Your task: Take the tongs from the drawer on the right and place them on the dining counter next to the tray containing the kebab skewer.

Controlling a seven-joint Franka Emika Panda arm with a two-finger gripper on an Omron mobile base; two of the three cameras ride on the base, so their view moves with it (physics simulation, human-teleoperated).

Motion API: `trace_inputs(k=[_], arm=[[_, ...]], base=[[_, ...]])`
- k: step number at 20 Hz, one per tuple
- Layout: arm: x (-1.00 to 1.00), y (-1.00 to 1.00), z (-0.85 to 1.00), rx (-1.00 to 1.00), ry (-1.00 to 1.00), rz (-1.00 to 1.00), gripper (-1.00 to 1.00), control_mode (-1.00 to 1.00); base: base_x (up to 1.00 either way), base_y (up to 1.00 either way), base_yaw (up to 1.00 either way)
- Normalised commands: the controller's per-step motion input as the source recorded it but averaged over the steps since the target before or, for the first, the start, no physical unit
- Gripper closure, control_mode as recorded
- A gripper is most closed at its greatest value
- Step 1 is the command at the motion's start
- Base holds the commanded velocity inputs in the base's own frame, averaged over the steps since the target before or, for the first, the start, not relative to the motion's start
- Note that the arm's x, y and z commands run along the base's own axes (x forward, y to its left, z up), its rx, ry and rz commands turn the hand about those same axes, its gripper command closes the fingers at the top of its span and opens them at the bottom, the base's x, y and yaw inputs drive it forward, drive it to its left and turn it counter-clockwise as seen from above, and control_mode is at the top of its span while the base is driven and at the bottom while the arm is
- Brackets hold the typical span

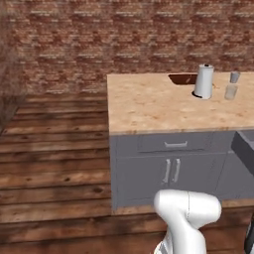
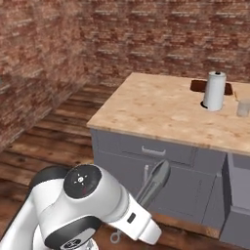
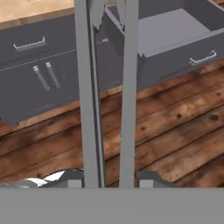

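My gripper (image 3: 111, 179) is shut on the tongs (image 3: 89, 87), whose two long grey arms run up the hand view. In the right base view the tongs (image 2: 155, 181) slant up from the hand (image 2: 138, 207), in front of the cabinet. The grey drawer (image 3: 175, 30) stands pulled open at the island's right end and looks bare inside; it also shows as drawer (image 1: 244, 144). At the back of the peach-tan dining counter (image 1: 149, 104) lies the dark reddish-brown tray (image 1: 181, 78), partly behind a paper-towel roll. A thin orange stick, the kebab skewer (image 2: 235, 94), shows right of the roll.
A white paper-towel roll (image 1: 204, 82) and two small glasses (image 1: 231, 92) stand at the counter's back right. A closed drawer with a silver handle (image 3: 29, 43) sits over double doors (image 3: 43, 76). Plank floor (image 1: 54, 163) lies left of the island and a brick wall behind.
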Motion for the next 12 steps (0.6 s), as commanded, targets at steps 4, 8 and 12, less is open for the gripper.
trace_inputs(k=[4, 8, 12], arm=[[0.0, 0.0, 0.0, 0.0, 0.0, 0.0, 1.0, 1.0], [0.0, 0.0, 0.0, 0.0, 0.0, 0.0, 1.0, 1.0], [0.0, 0.0, 0.0, 0.0, 0.0, 0.0, 1.0, 1.0]], base=[[-0.54, 1.0, 0.09], [-0.24, 1.0, 0.06], [0.02, 0.92, 0.02]])
